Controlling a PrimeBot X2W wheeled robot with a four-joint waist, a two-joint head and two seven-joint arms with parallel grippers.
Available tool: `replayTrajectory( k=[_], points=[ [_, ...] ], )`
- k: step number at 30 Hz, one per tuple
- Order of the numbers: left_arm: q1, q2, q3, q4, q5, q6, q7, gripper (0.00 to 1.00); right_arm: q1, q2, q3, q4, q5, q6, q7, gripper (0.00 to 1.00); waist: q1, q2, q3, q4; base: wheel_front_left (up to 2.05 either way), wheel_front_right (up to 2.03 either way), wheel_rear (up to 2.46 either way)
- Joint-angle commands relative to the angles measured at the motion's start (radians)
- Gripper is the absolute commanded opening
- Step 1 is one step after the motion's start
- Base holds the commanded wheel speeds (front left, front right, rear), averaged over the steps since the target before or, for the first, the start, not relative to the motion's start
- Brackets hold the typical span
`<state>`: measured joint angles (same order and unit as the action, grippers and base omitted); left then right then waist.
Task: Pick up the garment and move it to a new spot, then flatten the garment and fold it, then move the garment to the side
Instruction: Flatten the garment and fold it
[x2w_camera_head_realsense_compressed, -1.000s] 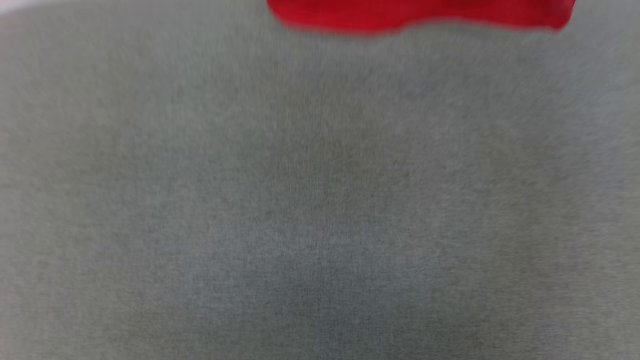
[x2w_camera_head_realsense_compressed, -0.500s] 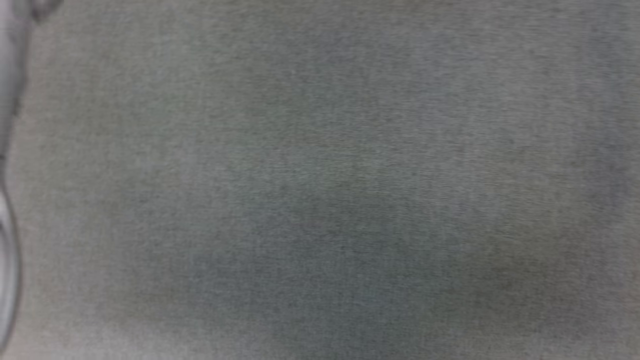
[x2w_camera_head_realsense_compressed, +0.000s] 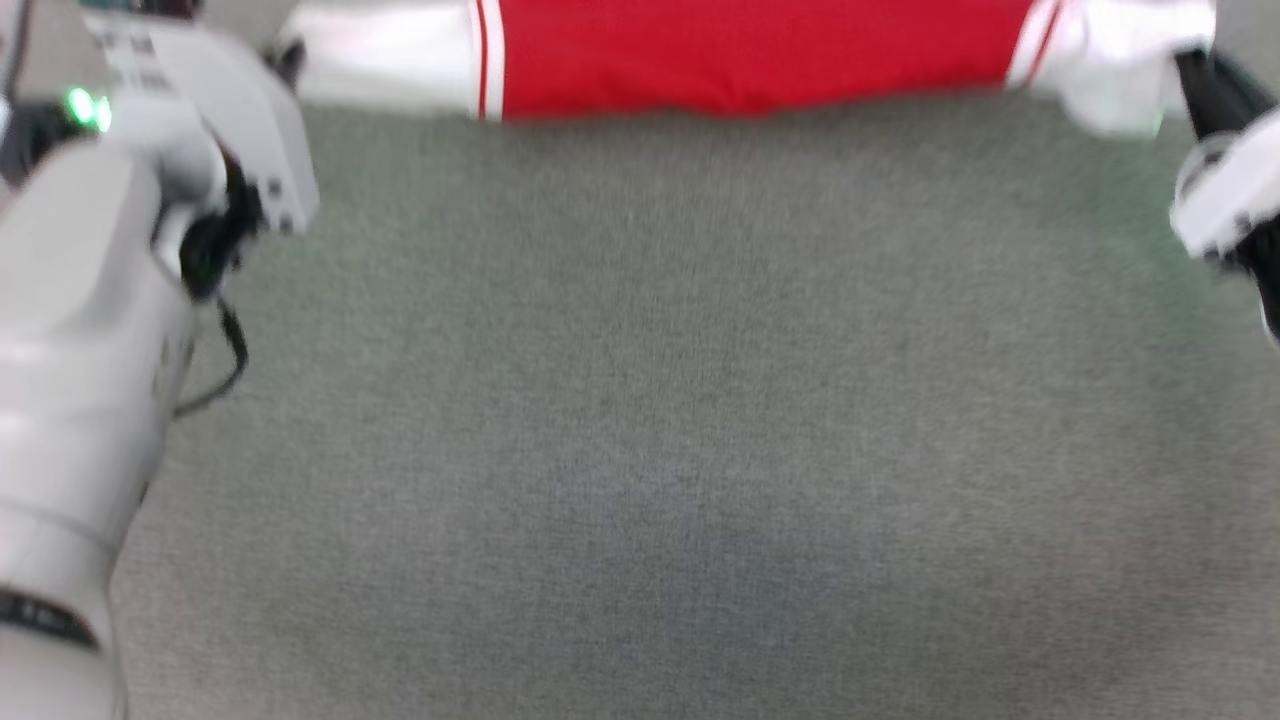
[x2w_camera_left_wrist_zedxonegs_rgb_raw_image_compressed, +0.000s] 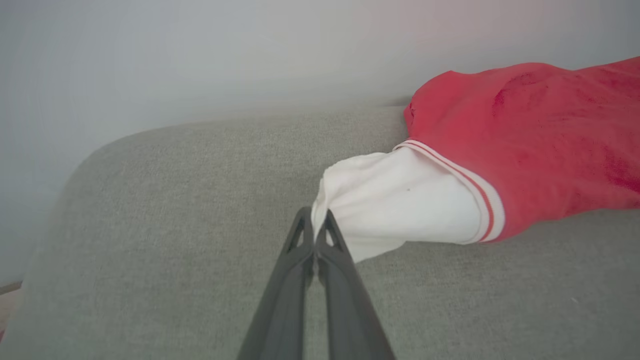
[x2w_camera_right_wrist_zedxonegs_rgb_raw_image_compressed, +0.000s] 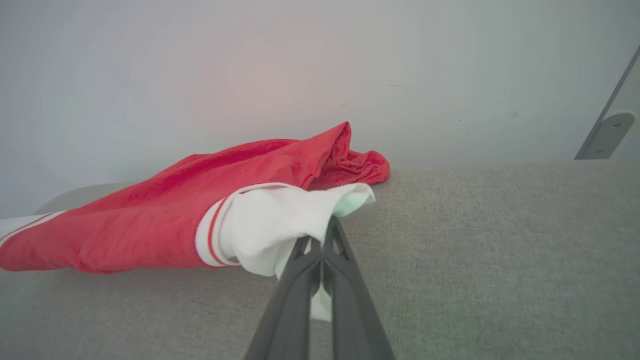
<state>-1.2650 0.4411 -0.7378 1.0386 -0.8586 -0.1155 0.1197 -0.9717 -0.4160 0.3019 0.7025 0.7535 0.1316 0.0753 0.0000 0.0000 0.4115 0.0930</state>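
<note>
The garment (x2w_camera_head_realsense_compressed: 750, 50), a bright red shirt with white sleeves and red-and-white trim, lies stretched across the far part of the grey fabric surface (x2w_camera_head_realsense_compressed: 640, 400). In the left wrist view my left gripper (x2w_camera_left_wrist_zedxonegs_rgb_raw_image_compressed: 315, 225) is shut on the edge of one white sleeve (x2w_camera_left_wrist_zedxonegs_rgb_raw_image_compressed: 400, 200), with the red body (x2w_camera_left_wrist_zedxonegs_rgb_raw_image_compressed: 525, 150) beyond it. In the right wrist view my right gripper (x2w_camera_right_wrist_zedxonegs_rgb_raw_image_compressed: 322, 235) is shut on the other white sleeve (x2w_camera_right_wrist_zedxonegs_rgb_raw_image_compressed: 270, 225). The head view has the left gripper (x2w_camera_head_realsense_compressed: 285, 55) at the top left and the right gripper (x2w_camera_head_realsense_compressed: 1195, 80) at the top right, one at each end of the garment.
A pale wall (x2w_camera_right_wrist_zedxonegs_rgb_raw_image_compressed: 250, 75) rises just behind the grey surface. The surface rounds off at its left end (x2w_camera_left_wrist_zedxonegs_rgb_raw_image_compressed: 90, 160). A metal bracket (x2w_camera_right_wrist_zedxonegs_rgb_raw_image_compressed: 607, 130) is fixed to the wall at the far right. My pale left forearm (x2w_camera_head_realsense_compressed: 80, 350) runs down the head view's left side.
The head view has shifted. Half a second ago it held blurred grey fabric and an arm's edge. Now the garment's near edge and both arms are in it.
</note>
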Motion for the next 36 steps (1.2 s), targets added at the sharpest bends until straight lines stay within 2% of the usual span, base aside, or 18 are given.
replayTrajectory(
  k=[1,6,10,14,21,26,32,36],
  points=[
    [0.023,0.019,0.002,-0.010,-0.004,-0.004,0.005,0.00,0.032,-0.005,0.001,-0.010,0.026,-0.002,0.009,0.00,0.0000,0.0000,-0.106,-0.017,0.00,0.00,0.00],
    [0.182,0.079,0.013,-0.135,-0.069,-0.005,0.087,0.00,0.181,-0.055,0.025,-0.117,0.123,-0.002,0.119,0.00,0.0000,0.0000,-0.173,-0.025,0.00,0.00,0.00],
    [0.314,0.146,0.023,-0.314,-0.116,0.053,0.163,0.00,0.298,-0.095,0.028,-0.216,0.185,-0.002,0.204,0.00,0.0000,0.0000,-0.214,-0.027,0.00,0.00,0.00],
    [0.464,0.247,0.044,-0.566,-0.182,0.152,0.266,0.00,0.409,-0.132,0.007,-0.312,0.243,-0.002,0.310,0.00,0.0000,0.0000,-0.237,-0.033,0.00,0.00,0.00],
    [0.753,0.462,0.092,-1.056,-0.280,0.424,0.389,0.00,0.614,-0.198,-0.037,-0.506,0.294,-0.002,0.480,0.00,0.0000,0.0000,-0.248,-0.043,0.00,0.00,0.00],
    [0.921,0.566,0.112,-1.304,-0.330,0.577,0.415,0.00,0.753,-0.237,-0.090,-0.636,0.288,-0.002,0.568,0.00,0.0000,0.0000,-0.239,-0.046,0.00,0.00,0.00],
    [1.043,0.629,0.107,-1.487,-0.371,0.706,0.446,0.00,0.915,-0.291,-0.128,-0.778,0.305,-0.002,0.738,0.00,0.0000,0.0000,-0.221,-0.049,0.00,0.00,0.00],
    [1.086,0.627,0.098,-1.541,-0.379,0.742,0.437,0.00,0.980,-0.276,-0.193,-0.820,0.263,-0.002,0.760,0.00,0.0000,0.0000,-0.207,-0.052,0.00,0.00,0.00]
  ],
)
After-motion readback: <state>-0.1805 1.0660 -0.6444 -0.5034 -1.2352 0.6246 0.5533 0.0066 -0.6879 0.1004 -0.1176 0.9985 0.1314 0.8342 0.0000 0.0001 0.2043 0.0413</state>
